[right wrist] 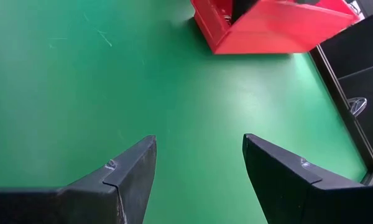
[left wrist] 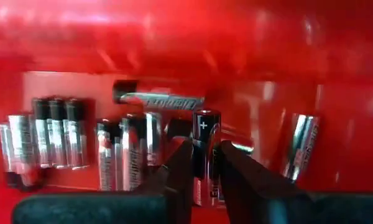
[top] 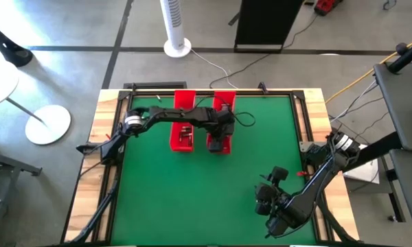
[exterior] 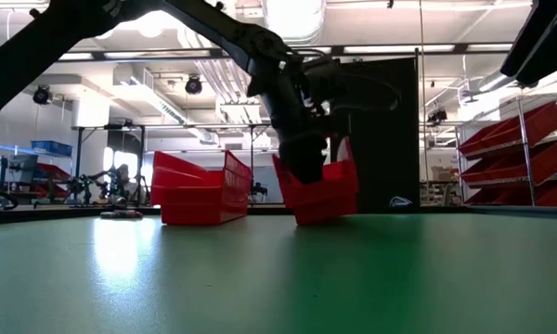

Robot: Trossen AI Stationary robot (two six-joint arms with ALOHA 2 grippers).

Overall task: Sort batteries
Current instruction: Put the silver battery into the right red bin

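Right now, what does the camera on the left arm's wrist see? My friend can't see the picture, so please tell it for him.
The left gripper has its two dark fingers closed around one upright battery with a plus sign on it, inside a red tray. More silvery batteries stand in rows beside it, and one lies flat behind them.

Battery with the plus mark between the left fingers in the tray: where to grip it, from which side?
Mid-body, across its round sides, coming from the tray's open top. The battery stands among the packed batteries, and the left gripper straddles it that way. The right gripper waits open over the mat.
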